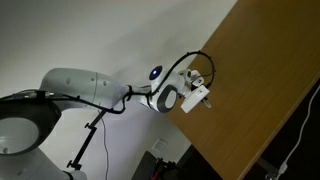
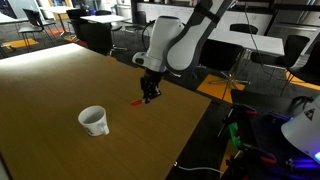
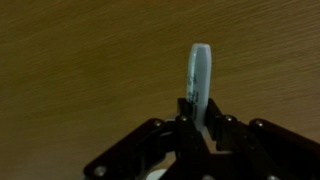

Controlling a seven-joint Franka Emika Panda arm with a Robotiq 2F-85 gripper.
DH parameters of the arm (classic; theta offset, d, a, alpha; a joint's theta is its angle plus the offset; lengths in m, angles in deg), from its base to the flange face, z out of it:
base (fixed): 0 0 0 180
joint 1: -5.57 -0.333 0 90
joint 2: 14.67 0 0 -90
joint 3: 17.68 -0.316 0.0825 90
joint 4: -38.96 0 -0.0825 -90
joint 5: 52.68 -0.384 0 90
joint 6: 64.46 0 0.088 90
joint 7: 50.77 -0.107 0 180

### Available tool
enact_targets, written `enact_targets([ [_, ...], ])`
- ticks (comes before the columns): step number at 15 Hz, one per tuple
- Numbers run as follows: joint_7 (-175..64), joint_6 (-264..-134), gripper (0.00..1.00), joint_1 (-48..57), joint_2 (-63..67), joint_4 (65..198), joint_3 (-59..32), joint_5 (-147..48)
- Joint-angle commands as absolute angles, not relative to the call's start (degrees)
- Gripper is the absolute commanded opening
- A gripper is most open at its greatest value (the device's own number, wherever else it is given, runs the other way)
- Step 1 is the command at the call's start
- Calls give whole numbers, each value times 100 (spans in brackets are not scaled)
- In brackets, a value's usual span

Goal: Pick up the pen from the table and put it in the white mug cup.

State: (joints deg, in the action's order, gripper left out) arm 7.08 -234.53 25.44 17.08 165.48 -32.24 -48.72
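Observation:
My gripper [image 3: 200, 128] is shut on the pen [image 3: 200, 75], whose whitish end sticks out past the jaws over the table [image 3: 80, 60] in the wrist view. In an exterior view the gripper [image 2: 149, 96] is just above the table [image 2: 60, 80] near its right edge, with the pen's red-orange end [image 2: 137, 102] showing beside the fingertips. The white mug cup [image 2: 94, 120] stands upright and apart, nearer the front and left of the gripper. From the other side the gripper [image 1: 200, 92] is at the table's [image 1: 260, 90] edge; the mug is out of view there.
The table's straight edge [image 2: 205, 110] runs close to the gripper, with floor and cables beyond it. Office desks and chairs [image 2: 250, 45] stand behind the robot. A dark stand [image 1: 90, 135] is below the arm.

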Motion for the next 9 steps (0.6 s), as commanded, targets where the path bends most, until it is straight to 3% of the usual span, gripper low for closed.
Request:
enact_targets([
  [1, 1239, -23683, 5, 3381, 1409, 16905, -4012, -5086],
  [4, 1743, -23608, 5, 4036, 1426, 16914, -4655, -5307],
  [9, 2040, -23281, 5, 4421, 1183, 16934, -4905, -5405],
])
